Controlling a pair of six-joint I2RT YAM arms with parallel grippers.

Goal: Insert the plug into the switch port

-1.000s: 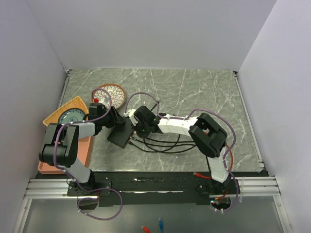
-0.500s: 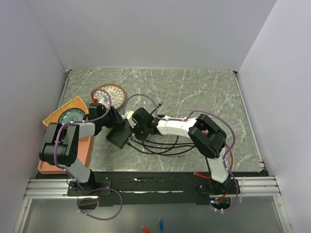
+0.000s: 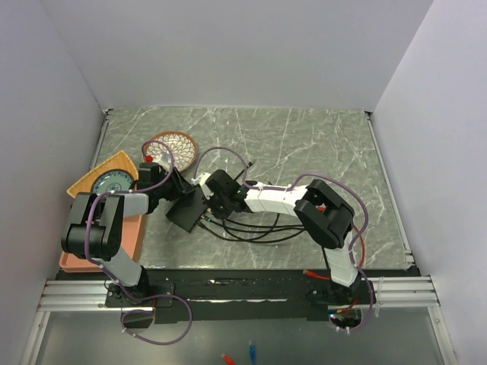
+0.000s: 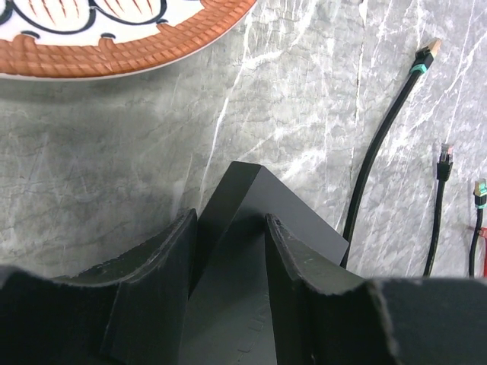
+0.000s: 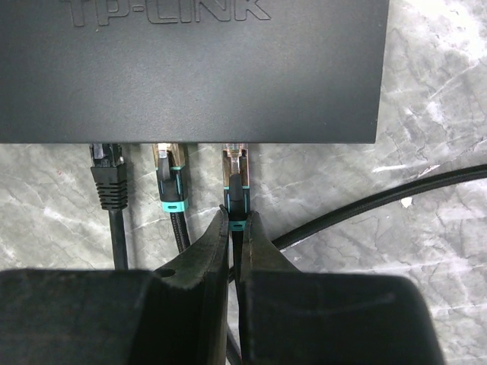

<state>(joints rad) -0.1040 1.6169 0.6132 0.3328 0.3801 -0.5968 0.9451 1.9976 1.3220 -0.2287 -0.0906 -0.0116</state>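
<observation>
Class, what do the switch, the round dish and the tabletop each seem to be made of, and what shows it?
Switch: matte black casing, perhaps plastic or painted metal; dull even sheen, lettering moulded in.
Dish: probably glazed ceramic; glossy white face, ribbed terracotta-coloured rim.
Tabletop: grey marble look with white veins; real stone or printed sheet, cannot tell.

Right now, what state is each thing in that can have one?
switch: two sockets occupied, a third being filled.
held plug: tip at the switch's edge, not clearly seated.
right gripper: shut on the held plug.
left gripper: fingers either side of the switch's corner; grip unclear.
black plug: plugged in.
teal-banded plug: plugged in.
loose cables: unplugged.
</observation>
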